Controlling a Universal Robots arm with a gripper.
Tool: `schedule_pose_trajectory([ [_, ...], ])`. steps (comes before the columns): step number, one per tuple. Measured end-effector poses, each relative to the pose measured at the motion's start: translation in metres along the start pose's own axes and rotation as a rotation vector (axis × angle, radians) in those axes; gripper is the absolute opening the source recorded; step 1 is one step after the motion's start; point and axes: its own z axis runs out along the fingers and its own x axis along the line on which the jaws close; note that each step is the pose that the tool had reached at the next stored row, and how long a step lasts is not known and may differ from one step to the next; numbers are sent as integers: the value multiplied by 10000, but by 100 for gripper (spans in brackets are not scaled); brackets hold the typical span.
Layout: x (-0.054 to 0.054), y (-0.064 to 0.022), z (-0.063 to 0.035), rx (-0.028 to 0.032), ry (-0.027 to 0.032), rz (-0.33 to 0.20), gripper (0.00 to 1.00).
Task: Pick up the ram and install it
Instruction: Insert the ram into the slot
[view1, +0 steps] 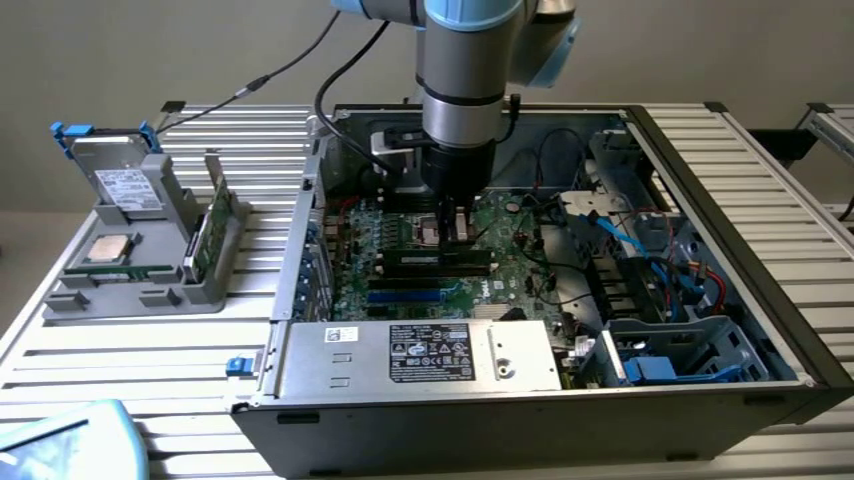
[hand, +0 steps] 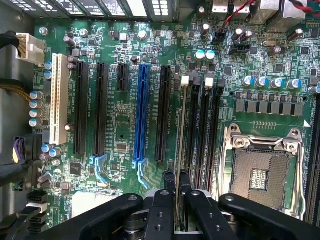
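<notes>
My gripper (view1: 454, 232) hangs inside the open computer case (view1: 747, 270), low over the green motherboard (hand: 120, 125). Its black fingers (hand: 162, 200) are shut on the ram (hand: 180, 130), which the wrist view shows edge-on as a thin line. That edge runs along the outermost of the black memory slots (hand: 202, 135), reaching a white clip (hand: 185, 79) at the far end. I cannot tell whether the stick touches the slot. The empty silver processor socket (hand: 262, 170) lies just beyond the slots.
In the exterior view's left, a grey holder (view1: 134, 290) carries a silver drive with blue rails (view1: 114, 165), a square processor chip (view1: 110, 248) and an upright green board (view1: 214, 225). The power supply box (view1: 414, 355) and loose cables (view1: 641, 250) crowd the case.
</notes>
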Motion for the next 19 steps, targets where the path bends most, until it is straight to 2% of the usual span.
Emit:
schedule_pose_trajectory([
  [8,-39,-3,31,3,24,-30,14],
  [16,-44,-3,49,-6,181,-65,14],
  [19,-55,-4,54,-6,202,-69,14],
])
